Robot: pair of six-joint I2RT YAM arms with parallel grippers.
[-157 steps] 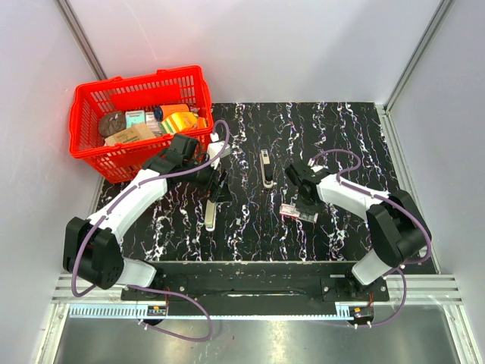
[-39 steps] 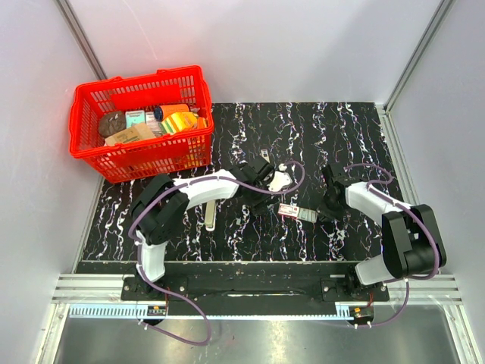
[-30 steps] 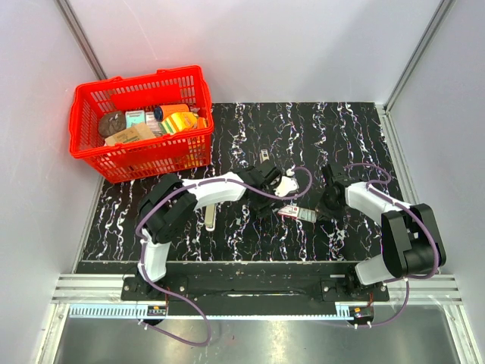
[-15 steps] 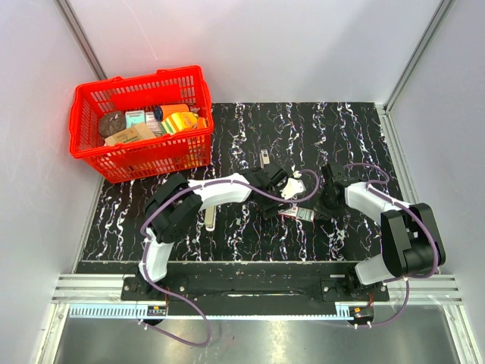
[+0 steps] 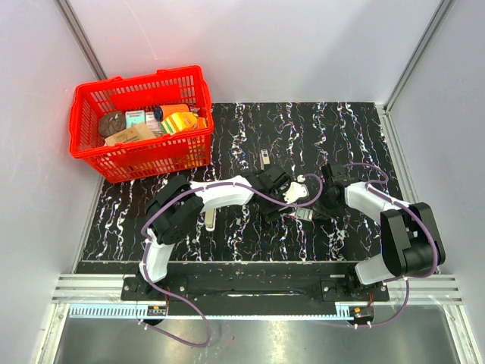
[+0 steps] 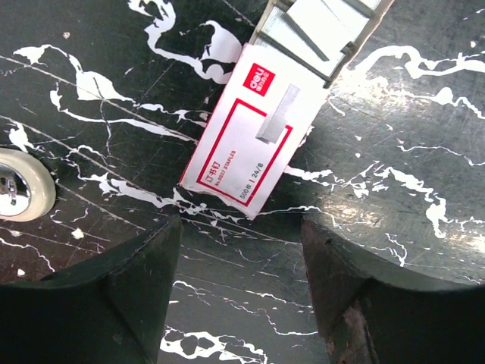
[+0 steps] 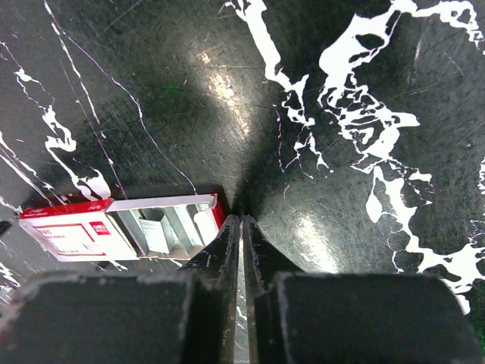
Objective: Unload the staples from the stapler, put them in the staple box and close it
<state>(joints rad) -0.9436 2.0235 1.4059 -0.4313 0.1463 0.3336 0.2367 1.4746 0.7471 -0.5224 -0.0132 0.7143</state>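
Note:
A slim cream-white stapler part [image 5: 209,218] lies left of centre on the mat, partly under my left arm. A small dark metal piece with a cream strip [image 5: 264,158] shows just beyond the arm. My left gripper [image 5: 279,211] is open and empty, low over the mat [image 6: 241,288], with a red-and-white staple box [image 6: 250,148] just ahead of its fingers. The box's tray [image 6: 318,30] is pulled out and holds staple strips. My right gripper [image 5: 320,208] is shut and empty. Its tips [image 7: 241,221] rest against the red end of that tray [image 7: 170,224].
A red basket [image 5: 151,155] full of packets stands at the back left. A round cream-rimmed metal part [image 6: 19,193] shows at the left edge of the left wrist view. Grey walls close in the black marbled mat [image 5: 356,129] on three sides.
My left gripper has moved right and nearer, from near the basket to just beside the staple box. The right gripper has stayed shut by the box's tray end.

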